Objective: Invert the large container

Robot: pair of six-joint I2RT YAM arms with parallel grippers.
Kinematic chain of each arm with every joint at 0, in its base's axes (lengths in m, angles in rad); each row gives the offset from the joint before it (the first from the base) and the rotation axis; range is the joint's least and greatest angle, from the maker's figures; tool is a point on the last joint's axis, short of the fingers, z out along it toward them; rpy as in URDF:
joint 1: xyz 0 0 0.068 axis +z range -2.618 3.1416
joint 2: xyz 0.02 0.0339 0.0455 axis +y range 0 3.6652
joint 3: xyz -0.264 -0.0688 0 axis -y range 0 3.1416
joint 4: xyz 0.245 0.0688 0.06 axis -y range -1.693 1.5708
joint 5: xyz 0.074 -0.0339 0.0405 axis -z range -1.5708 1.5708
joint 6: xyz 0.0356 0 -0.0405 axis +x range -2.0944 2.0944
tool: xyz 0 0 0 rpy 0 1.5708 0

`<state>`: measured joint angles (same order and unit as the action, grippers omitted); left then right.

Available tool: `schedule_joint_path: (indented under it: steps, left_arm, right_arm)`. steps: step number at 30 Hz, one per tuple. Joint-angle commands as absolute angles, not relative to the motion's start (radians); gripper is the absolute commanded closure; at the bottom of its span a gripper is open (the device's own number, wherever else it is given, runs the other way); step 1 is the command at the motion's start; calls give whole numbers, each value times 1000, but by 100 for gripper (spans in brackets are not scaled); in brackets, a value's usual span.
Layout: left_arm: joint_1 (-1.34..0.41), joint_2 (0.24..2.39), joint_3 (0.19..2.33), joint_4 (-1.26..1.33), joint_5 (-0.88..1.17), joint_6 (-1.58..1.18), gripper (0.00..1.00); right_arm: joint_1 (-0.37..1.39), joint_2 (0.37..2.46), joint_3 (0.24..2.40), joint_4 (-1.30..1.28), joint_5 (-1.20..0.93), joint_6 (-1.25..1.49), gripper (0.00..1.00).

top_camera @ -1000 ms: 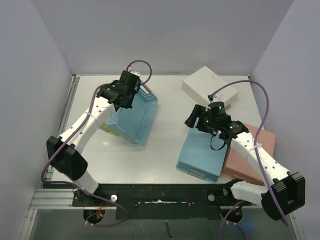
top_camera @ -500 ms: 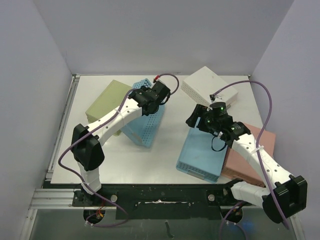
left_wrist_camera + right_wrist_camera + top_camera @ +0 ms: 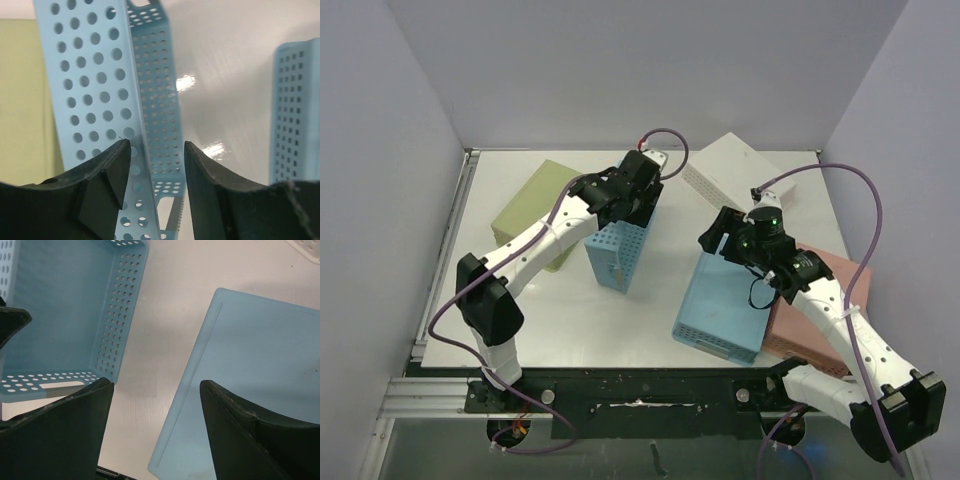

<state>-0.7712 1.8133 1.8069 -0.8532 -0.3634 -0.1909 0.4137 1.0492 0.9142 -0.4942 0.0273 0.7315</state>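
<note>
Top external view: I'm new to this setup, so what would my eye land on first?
The perforated blue basket stands tipped on its side left of centre, the left arm's jaws straddling one wall. To its right a blue container lies upside down, the right arm's jaws open above its far end.

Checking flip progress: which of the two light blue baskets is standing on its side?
The light blue perforated plastic basket left of centre, one wall between the left gripper's jaws. The other blue basket lies flat, bottom up.
</note>
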Motion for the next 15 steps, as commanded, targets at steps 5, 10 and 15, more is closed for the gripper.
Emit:
schedule_joint_path:
  steps: [5, 10, 15]
  left_arm:
    - [-753, 1762, 1818, -710, -70, -281, 55]
    - [-729, 1737, 1826, -690, 6, -295, 55]
    - [-686, 1712, 1798, -663, 78, -321, 55]
  right_arm:
    - [419, 991, 928, -470, 59, 741, 28]
    - [421, 1012, 954, -440, 25, 743, 28]
    - [428, 1039, 986, -418, 5, 742, 28]
